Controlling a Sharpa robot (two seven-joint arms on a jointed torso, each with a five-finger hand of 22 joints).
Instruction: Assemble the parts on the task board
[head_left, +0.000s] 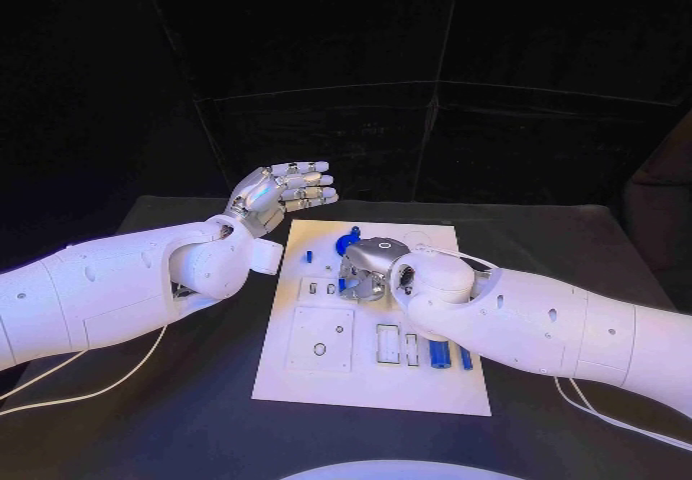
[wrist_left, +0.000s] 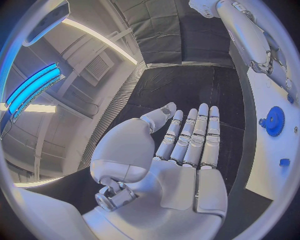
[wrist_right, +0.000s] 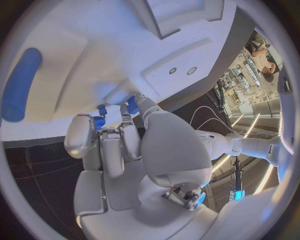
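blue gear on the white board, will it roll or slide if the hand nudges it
The blue gear lies flat on the task board, so it would probably slide, not roll. It looks like small stiff plastic, likely light. Its toothed rim may give fingers some grip.

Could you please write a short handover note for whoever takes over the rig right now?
Left hand: raised beyond the task board's far left corner, fingers straight and together, holding nothing.
Right hand: down on the board's middle, fingertips at small blue parts; whether it grips one I cannot tell.
Parts: blue gear stands near the far edge, a small blue piece left of it, two blue cylinders lie near the right edge.
Done: cannot judge beyond the gear in place.
Left: cylinders still loose; several recesses look unfilled.
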